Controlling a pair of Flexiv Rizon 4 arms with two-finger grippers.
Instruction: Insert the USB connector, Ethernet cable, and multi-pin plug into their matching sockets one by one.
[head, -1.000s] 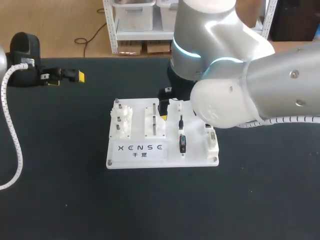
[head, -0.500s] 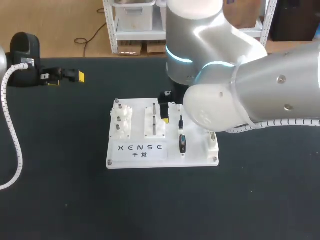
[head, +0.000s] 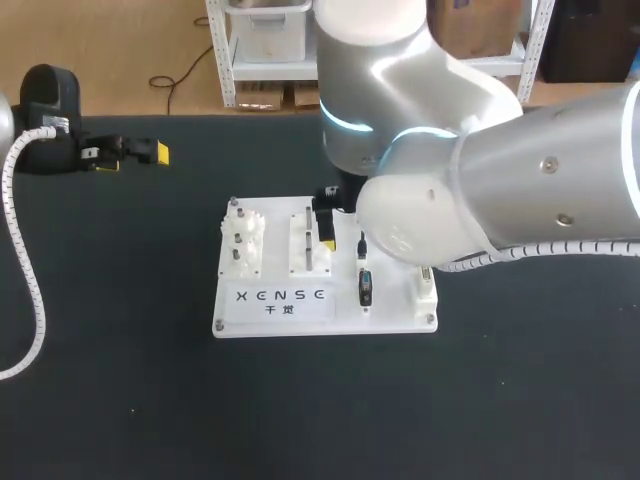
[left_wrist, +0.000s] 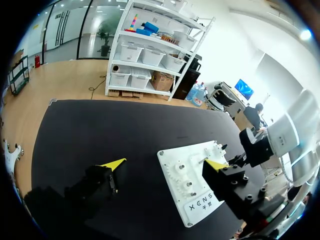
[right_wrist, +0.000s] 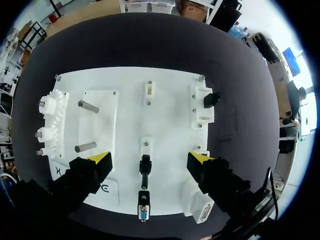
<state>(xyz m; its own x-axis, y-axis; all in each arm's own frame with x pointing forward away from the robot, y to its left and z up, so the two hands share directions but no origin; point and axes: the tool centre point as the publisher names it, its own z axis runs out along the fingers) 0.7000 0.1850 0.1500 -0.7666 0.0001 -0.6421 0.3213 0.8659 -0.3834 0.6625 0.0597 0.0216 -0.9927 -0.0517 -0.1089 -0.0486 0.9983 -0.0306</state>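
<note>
The right arm is now seen further to the left in the head view than a second ago. With it, the right gripper is carried further over the white board. One yellow fingertip is now shown just beside the board's middle post fixture. The left gripper is found where it was.

Dark lettering is printed on the board's near left part: one row of letters with two smaller characters beneath.

The board is a flat, smooth, white rectangle, laid on the matte black table. White gear-shaped pieces are set along one edge, and two round metal pegs are laid beside them. On the board's middle line a slim black connector is laid, with a metal-faced plug just beyond its end. A small black piece is seated in a white bracket near the far edge. A white socket block is fixed at one corner. The metal-faced plug is the multi-pin part; which of these is the USB or Ethernet part cannot be told.

The right gripper's jaws are spread wide and nothing is grasped; the slim black connector is seen below and between them, untouched. The left gripper's jaws are likewise released and empty, held over bare table well apart from the board.
</note>
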